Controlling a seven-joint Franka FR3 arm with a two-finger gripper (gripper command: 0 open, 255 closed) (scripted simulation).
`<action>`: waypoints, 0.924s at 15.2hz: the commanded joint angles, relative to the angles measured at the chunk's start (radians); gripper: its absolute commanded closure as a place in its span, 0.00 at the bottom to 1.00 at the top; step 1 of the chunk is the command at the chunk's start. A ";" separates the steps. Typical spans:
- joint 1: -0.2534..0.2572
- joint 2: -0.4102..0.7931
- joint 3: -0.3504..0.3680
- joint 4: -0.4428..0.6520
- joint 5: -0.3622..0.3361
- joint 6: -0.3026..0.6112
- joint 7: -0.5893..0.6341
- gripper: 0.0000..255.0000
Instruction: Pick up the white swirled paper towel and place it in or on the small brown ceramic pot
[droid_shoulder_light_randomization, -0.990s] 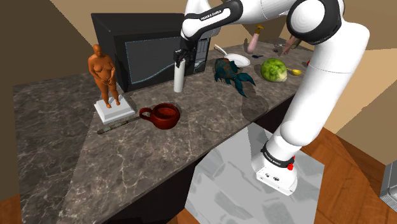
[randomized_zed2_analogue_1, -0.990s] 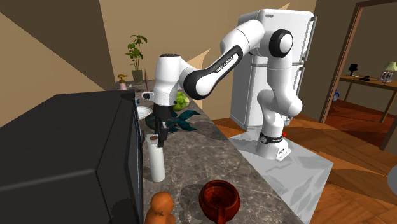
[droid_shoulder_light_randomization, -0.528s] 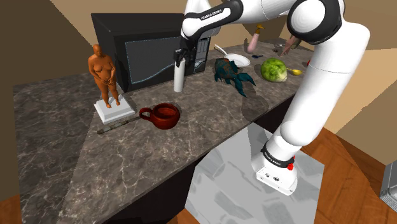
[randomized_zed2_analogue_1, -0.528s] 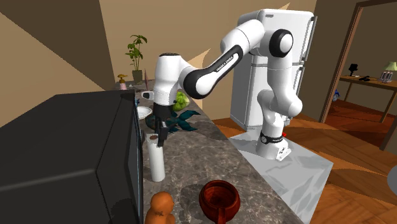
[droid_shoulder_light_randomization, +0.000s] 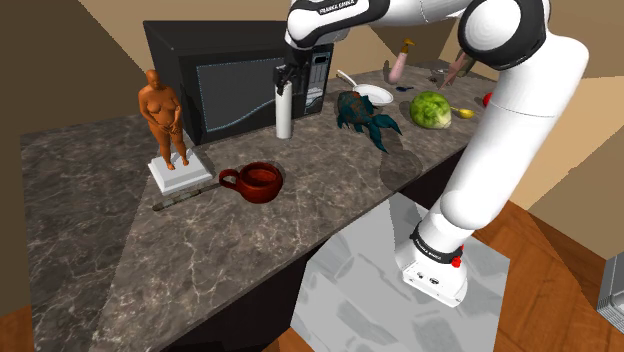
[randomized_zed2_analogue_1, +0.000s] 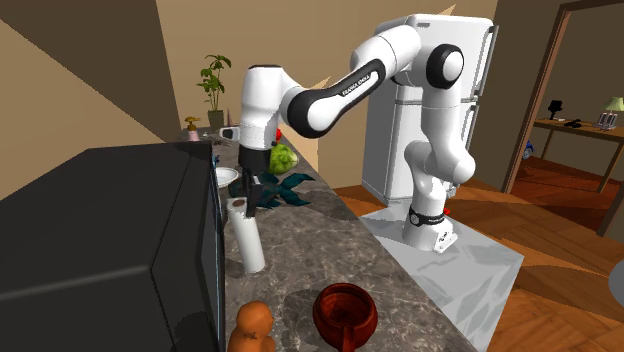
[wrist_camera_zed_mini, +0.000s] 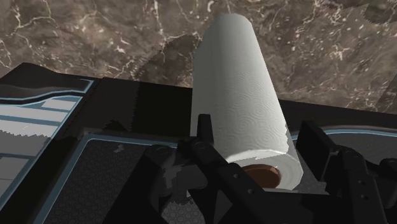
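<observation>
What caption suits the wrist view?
Black gripper clasps a white paper towel roll by its top, over a dark marbled counter.

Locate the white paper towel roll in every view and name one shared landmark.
Shoulder view: paper towel roll upper middle, in front of the black microwave.
Second exterior view: left of centre, beside the microwave's front.
Wrist view: in the gripper, microwave behind.
Shared landmark: the microwave.

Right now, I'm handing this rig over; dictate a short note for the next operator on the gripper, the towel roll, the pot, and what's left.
Gripper: shut on the top end of the white paper towel roll, in front of the black microwave.
Reddish-brown pot: empty on the counter, nearer the shoulder camera than the roll.
Done: grasp.
Left: carry the roll over, set it in or on the pot.
</observation>
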 joint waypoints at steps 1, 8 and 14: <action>0.000 -0.009 0.000 0.016 0.000 -0.025 0.000 1.00; 0.000 -0.027 0.000 0.087 0.001 -0.114 -0.002 1.00; 0.000 -0.035 0.000 0.157 0.002 -0.193 -0.003 1.00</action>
